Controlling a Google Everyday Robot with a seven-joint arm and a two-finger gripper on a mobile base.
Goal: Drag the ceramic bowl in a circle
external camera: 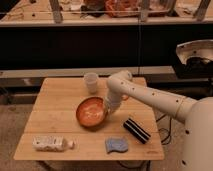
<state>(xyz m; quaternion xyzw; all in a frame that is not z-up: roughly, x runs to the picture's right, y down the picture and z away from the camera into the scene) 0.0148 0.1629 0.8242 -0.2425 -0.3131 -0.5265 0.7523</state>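
The ceramic bowl (90, 113) is orange and glossy with a paler speckled inside. It sits near the middle of the wooden table (55, 107), tilted slightly with its right side raised. My gripper (110, 108) reaches down from the white arm (150, 97) and is shut on the bowl's right rim. The fingertips are partly hidden behind the rim.
A small whitish cup (91, 82) stands just behind the bowl. A black striped block (136, 131) and a blue sponge (116, 145) lie at the front right. A white bottle (50, 144) lies at the front left. A dark counter runs behind the table.
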